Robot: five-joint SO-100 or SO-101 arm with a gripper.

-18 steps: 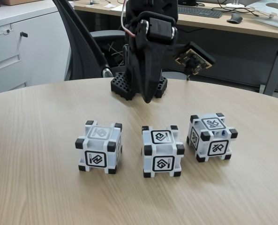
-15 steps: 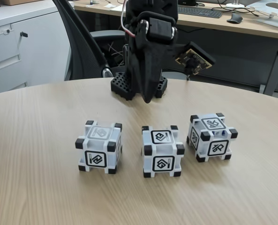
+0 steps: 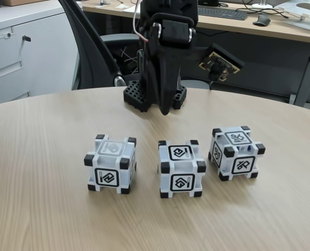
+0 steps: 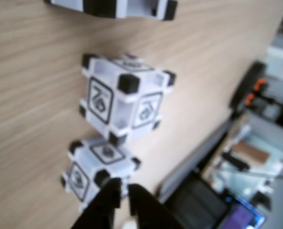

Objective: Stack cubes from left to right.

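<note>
Tilting a touch since before, the hand (image 3: 164, 107) hangs nearly closed, empty, behind three cubes (image 3: 181, 168) lined across the tabletop (image 3: 39, 157).

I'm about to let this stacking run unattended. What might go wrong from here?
1. The three cubes sit close in a row: left cube, middle cube, right cube. The gaps look narrow, so a claw finger coming down beside one cube may nudge its neighbour.
2. The right cube sits turned relative to the others, so a straight grasp may catch its corners.
3. The claw's fingers look nearly together in the wrist view; it likely must open wider before descending.
</note>
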